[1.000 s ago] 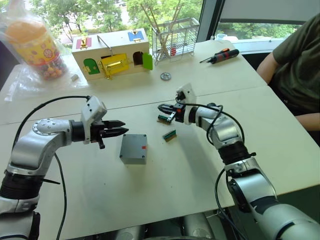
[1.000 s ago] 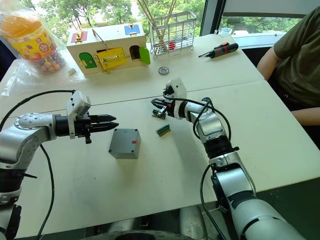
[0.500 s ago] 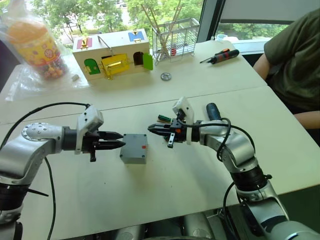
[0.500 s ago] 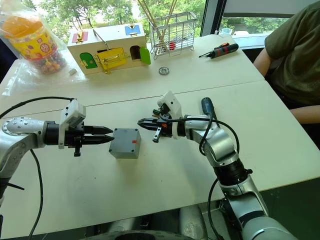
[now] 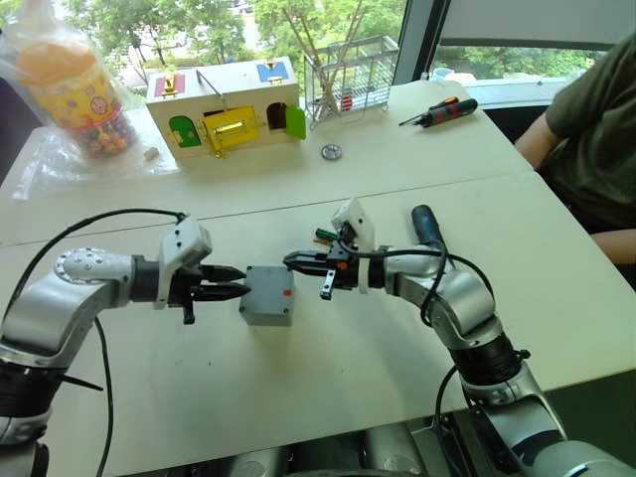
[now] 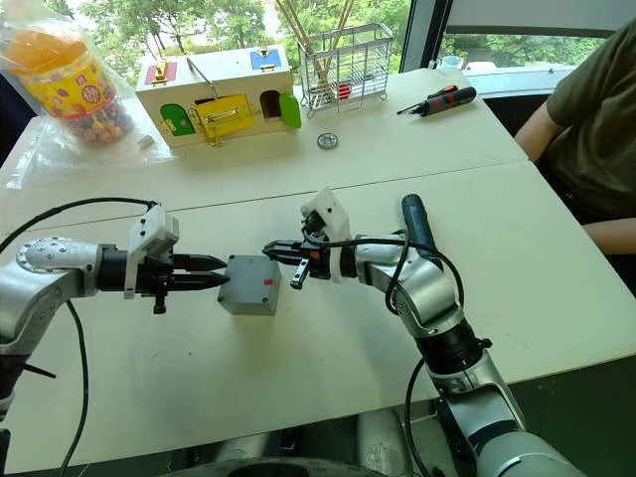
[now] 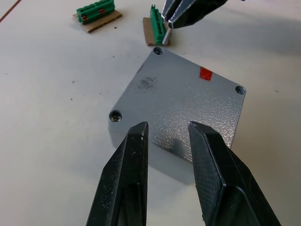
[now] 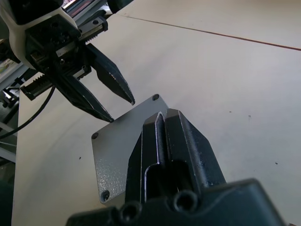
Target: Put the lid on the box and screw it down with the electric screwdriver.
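Right gripper (image 6: 273,250) has swung to the box (image 6: 248,284) corner, pinching what looks like a screw (image 7: 164,34); left gripper (image 6: 217,283) open, closer beside it.

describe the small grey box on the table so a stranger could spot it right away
On the near white table, look between the two grippers. The box sits there: a small square grey plastic box with the lid on. A small red mark and corner screw holes set it apart from the big wooden latch box.

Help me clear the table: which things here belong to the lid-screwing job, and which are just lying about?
Job: grey box with its lid on; electric screwdriver; screw in the shut jaws of the right gripper; left gripper, open, by the box.
Lying about: wooden latch box; hand screwdriver; wire rack; sweets jar; green terminal blocks; metal disc.
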{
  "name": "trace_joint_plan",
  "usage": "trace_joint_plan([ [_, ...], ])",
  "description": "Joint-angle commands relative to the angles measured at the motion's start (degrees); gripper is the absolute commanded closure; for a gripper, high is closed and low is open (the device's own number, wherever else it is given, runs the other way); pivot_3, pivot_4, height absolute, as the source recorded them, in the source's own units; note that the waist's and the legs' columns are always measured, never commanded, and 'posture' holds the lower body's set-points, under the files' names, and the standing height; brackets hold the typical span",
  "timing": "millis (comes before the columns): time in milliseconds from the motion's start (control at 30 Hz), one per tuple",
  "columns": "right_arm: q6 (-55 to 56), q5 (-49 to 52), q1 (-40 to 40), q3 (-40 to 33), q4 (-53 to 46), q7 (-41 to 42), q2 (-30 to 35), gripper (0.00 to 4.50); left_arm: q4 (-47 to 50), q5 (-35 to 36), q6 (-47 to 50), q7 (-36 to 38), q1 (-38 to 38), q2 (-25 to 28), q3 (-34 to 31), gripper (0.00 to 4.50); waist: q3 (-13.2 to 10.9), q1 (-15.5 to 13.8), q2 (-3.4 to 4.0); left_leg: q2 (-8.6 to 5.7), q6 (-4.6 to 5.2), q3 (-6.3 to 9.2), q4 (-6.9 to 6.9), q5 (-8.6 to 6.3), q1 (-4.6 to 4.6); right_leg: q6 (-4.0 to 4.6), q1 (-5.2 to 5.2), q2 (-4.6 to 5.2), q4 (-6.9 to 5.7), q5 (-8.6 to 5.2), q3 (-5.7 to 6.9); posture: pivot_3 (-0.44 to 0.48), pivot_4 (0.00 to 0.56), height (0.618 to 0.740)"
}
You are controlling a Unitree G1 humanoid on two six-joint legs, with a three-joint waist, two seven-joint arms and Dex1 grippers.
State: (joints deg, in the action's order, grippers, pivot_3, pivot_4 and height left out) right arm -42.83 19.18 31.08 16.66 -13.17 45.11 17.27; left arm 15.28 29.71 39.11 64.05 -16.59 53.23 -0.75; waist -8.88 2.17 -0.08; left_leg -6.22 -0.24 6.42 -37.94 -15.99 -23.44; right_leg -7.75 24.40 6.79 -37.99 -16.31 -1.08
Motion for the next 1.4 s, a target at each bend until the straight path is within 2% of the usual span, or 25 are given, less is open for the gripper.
trace_joint_plan([
  [33, 1.60, -0.04, -0.07, 0.25, -0.67, -0.12, 0.03, 4.49, 0.42, -0.37, -0.99, -0.20, -0.83, -0.26, -0.13, 3.17, 0.00, 0.01, 0.00, 0.00, 0.00, 0.00, 0.00, 0.00, 0.00, 0.00, 0.00, 0.00, 0.00, 0.00, 0.00, 0.000, 0.150, 0.740],
  [867, 4.06, -2.69, 0.91, 2.47, 4.80, -0.26, -0.56, 4.49, -0.15, -2.03, -1.20, -0.95, -1.77, -2.28, 0.20, 3.17, 0.00, 0.04, 0.00, 0.00, 0.00, 0.00, 0.00, 0.00, 0.00, 0.00, 0.00, -0.01, 0.00, 0.00, 0.00, 0.000, 0.150, 0.740],
  [967, 3.74, -2.39, 0.92, 2.44, 4.18, 0.30, -0.18, 3.66, -0.10, -2.01, -1.20, -1.18, -1.83, -2.60, 0.23, 3.17, 0.00, 0.02, 0.00, 0.00, 0.00, 0.00, 0.00, 0.00, 0.00, 0.00, 0.00, -0.01, 0.00, 0.00, 0.00, 0.000, 0.150, 0.740],
  [1133, 4.27, -2.69, 1.22, 1.17, 2.57, -0.13, 0.82, 1.12, -0.01, -1.52, -0.94, -1.66, -2.44, -3.77, 0.34, 3.17, 0.00, -0.02, 0.00, 0.00, 0.00, 0.00, 0.00, 0.00, 0.00, 0.00, 0.00, -0.01, -0.01, 0.00, 0.00, 0.000, 0.150, 0.740],
  [1267, 2.13, -0.09, 1.68, -3.17, -1.61, -0.87, 2.73, 1.12, -0.11, 0.46, 0.05, -1.88, -4.74, -5.77, -0.20, 3.17, 0.00, -0.19, 0.00, -0.02, 0.00, 0.01, -0.02, 0.00, 0.00, 0.00, -0.01, 0.00, 0.00, 0.00, 0.01, 0.000, 0.150, 0.740],
  [1333, -0.59, 3.47, 2.64, -10.01, -4.54, -5.30, 0.89, 1.12, 0.07, 1.96, 0.87, -2.04, -6.70, -7.13, -0.56, 3.17, 0.00, -0.29, 0.00, -0.02, 0.00, 0.01, -0.04, 0.00, 0.00, 0.00, -0.02, 0.01, 0.00, 0.00, 0.01, 0.000, 0.150, 0.740],
  [1400, -9.90, 8.74, 5.18, -18.58, -6.90, -11.80, -1.32, 1.12, 0.51, 2.60, 0.87, -1.95, -8.54, -8.09, -0.08, 3.17, 0.00, -0.27, 0.00, -0.01, 0.00, 0.01, -0.04, 0.00, 0.00, 0.00, -0.02, 0.00, -0.01, 0.00, 0.01, 0.000, 0.150, 0.740],
])
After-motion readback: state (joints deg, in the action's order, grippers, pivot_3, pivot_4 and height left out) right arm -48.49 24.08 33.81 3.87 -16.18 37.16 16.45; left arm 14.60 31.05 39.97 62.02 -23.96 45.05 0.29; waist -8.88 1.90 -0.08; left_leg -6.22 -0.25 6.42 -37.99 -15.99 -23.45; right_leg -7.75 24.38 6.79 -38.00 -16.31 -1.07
